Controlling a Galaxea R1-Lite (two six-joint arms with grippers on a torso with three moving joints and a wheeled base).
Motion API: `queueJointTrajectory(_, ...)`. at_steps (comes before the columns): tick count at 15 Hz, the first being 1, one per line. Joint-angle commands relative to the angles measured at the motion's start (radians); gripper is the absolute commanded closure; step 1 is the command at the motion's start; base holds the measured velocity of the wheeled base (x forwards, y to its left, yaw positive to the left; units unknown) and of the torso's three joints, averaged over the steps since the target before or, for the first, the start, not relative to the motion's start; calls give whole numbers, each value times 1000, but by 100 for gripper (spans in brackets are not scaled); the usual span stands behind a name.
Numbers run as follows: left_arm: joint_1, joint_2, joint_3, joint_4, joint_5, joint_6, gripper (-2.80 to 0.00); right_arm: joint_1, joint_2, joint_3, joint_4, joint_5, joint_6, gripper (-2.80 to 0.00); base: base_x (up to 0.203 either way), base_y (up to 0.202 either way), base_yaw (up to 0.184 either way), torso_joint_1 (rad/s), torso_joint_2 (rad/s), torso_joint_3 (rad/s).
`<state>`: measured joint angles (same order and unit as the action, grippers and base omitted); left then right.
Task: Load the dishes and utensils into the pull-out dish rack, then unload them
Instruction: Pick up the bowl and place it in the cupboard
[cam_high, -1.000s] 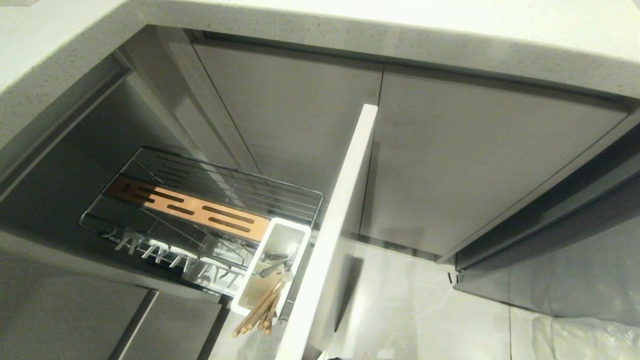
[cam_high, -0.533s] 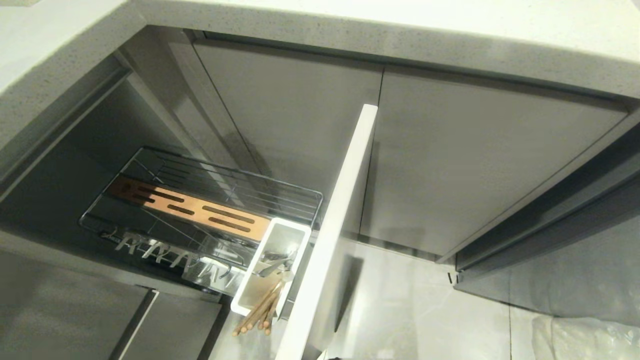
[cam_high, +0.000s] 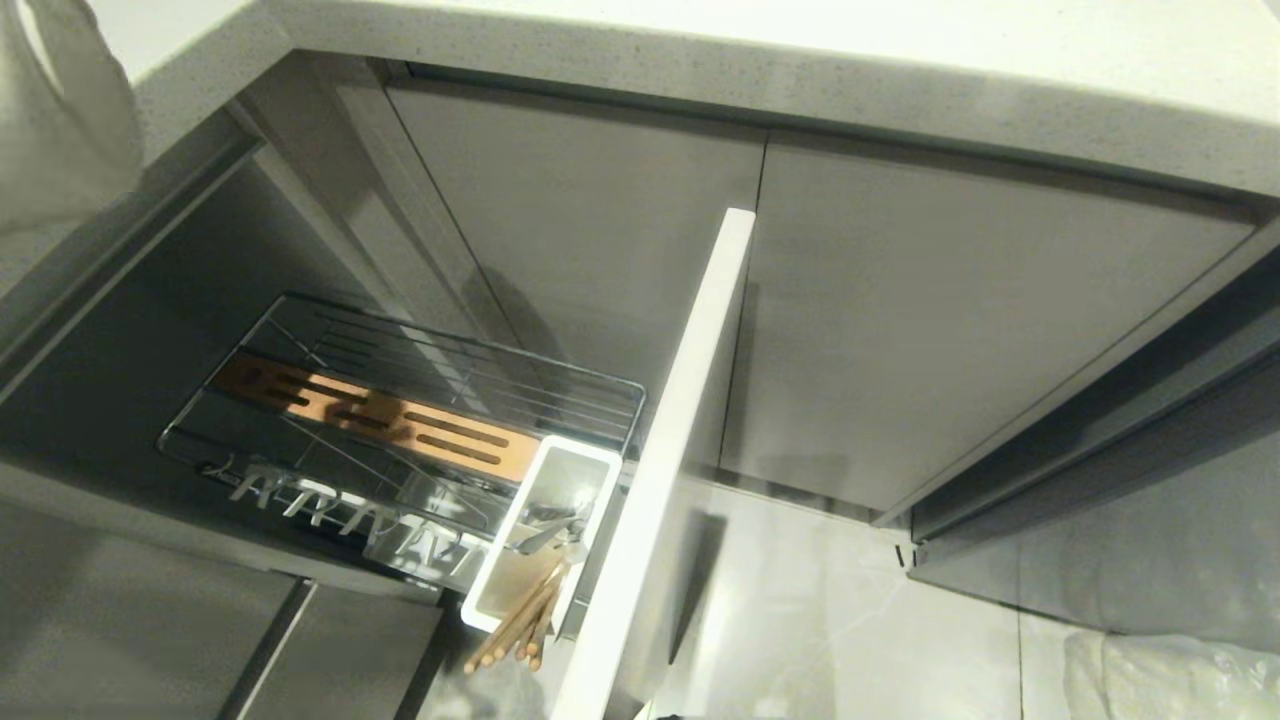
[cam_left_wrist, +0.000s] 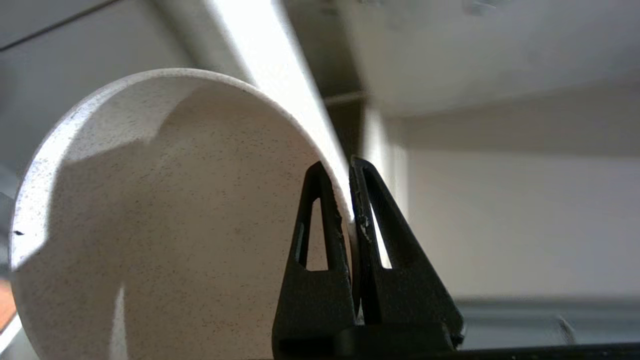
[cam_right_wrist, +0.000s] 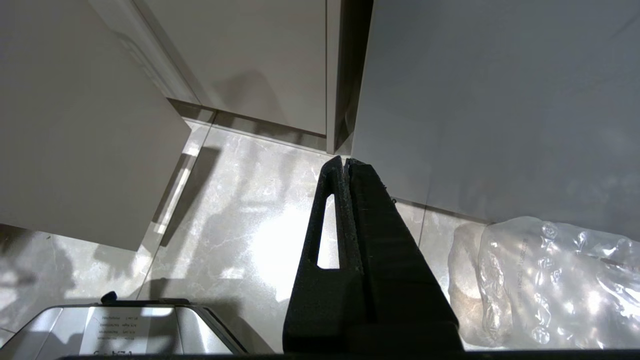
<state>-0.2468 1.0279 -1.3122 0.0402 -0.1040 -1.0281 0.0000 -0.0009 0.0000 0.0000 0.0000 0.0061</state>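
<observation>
Only the left wrist view shows the left gripper (cam_left_wrist: 350, 192) pinching the bowl (cam_left_wrist: 165, 220) rim; the right gripper (cam_right_wrist: 345, 167) hangs clenched, empty.

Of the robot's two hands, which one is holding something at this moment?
The left hand. Its fingers pinch the rim of the speckled cream-white bowl. The right hand is shut on nothing and hangs above the floor.
</observation>
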Motion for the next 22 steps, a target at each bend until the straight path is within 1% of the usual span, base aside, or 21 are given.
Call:
queueJointTrajectory(1,-57,2,60,-4,79,-7,0,0,1,0,0,0,0,0,0,0,0,0,0,0)
queueJointTrajectory(3,-131,10,94,-6,150,-6,0,0,1,0,0,0,0,0,0,0,0,0,0,0)
queueJointTrajectory(5,-225,27,120,-14,259,5,0,0,1,0,0,0,0,0,0,0,0,0,0,0)
queueJointTrajectory(7,-337,61,159,-63,406,32,0,0,1,0,0,0,0,0,0,0,0,0,0,0)
queueJointTrajectory(8,-392,89,184,-108,503,44,0,0,1,0,0,0,0,0,0,0,0,0,0,0)
queueJointTrajectory(9,-422,123,209,-148,570,52,0,0,1,0,0,0,0,0,0,0,0,0,0,0)
queueJointTrajectory(10,-442,148,233,-186,611,55,0,0,1,0,0,0,0,0,0,0,0,0,0,0)
queueJointTrajectory(14,-480,211,306,-284,673,53,0,0,1,0,0,0,0,0,0,0,0,0,0,0)
queueJointTrajectory(15,-491,216,339,-333,682,51,0,0,1,0,0,0,0,0,0,0,0,0,0,0)
queueJointTrajectory(17,-525,222,419,-492,685,54,0,0,1,0,0,0,0,0,0,0,0,0,0,0)
queueJointTrajectory(19,-529,276,468,-648,690,52,0,0,1,0,0,0,0,0,0,0,0,0,0,0)
queueJointTrajectory(21,-529,355,493,-726,726,45,0,0,1,0,0,-2,0,0,0,0,0,0,0,0)
queueJointTrajectory(22,-527,400,501,-774,759,41,0,0,1,0,0,0,0,0,0,0,0,0,0,0)
